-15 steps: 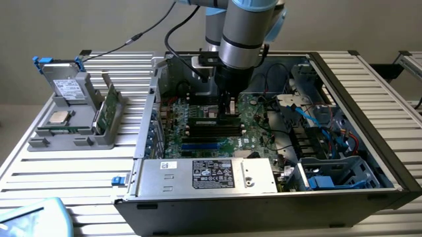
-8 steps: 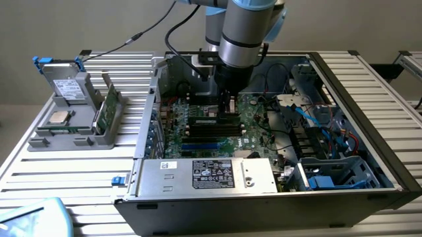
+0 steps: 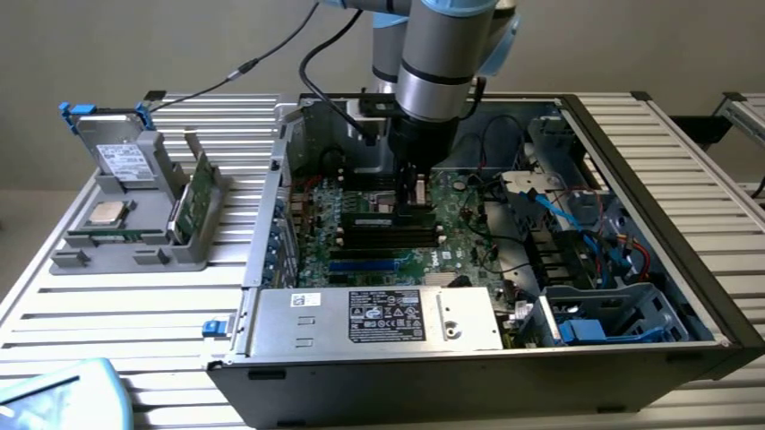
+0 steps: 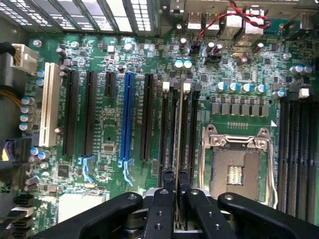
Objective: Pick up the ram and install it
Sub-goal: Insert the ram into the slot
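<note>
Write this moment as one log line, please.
gripper: shut on ram | ram: on edge, over motherboard slots | seated: cannot tell

the ram (image 4: 178, 139) shows edge-on between the gripper (image 4: 175, 177) fingers, so its chips and label are hidden; whether it is seated cannot be told. in the exterior view the arm (image 3: 436, 54) is cut off at the top, and the psu (image 3: 467, 318) label print is too small to read.
</note>
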You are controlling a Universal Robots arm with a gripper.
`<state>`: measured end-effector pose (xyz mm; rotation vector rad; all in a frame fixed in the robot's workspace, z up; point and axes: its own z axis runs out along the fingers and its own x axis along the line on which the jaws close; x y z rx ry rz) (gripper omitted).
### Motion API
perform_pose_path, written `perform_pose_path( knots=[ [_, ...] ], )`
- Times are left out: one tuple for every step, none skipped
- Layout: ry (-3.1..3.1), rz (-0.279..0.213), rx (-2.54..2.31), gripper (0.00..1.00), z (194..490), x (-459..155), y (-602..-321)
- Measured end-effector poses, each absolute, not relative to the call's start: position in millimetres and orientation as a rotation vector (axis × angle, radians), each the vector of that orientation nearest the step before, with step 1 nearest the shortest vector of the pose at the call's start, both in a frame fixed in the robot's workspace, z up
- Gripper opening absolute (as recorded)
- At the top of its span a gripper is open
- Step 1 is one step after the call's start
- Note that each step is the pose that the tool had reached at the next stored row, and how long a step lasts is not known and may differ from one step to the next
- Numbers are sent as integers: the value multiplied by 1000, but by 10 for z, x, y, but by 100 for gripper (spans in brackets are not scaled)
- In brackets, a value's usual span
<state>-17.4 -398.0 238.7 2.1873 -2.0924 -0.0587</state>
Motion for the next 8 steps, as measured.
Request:
perform_pose_path(
  knots=[
    [-2086,-37,2178,14,2386,-174,-3980],
    [-2079,-17,2169,14,2386,-174,-3980],
    [-2073,7,2160,14,2386,-174,-3974],
    [-2068,26,2153,14,2386,-174,-3966],
    [-2068,34,2152,14,2386,-174,-3961],
    [-2068,42,2152,14,2386,-174,-3948],
    [-2070,49,2153,14,2386,-174,-3932],
    [-2072,55,2153,14,2386,-174,-3921]
  ],
)
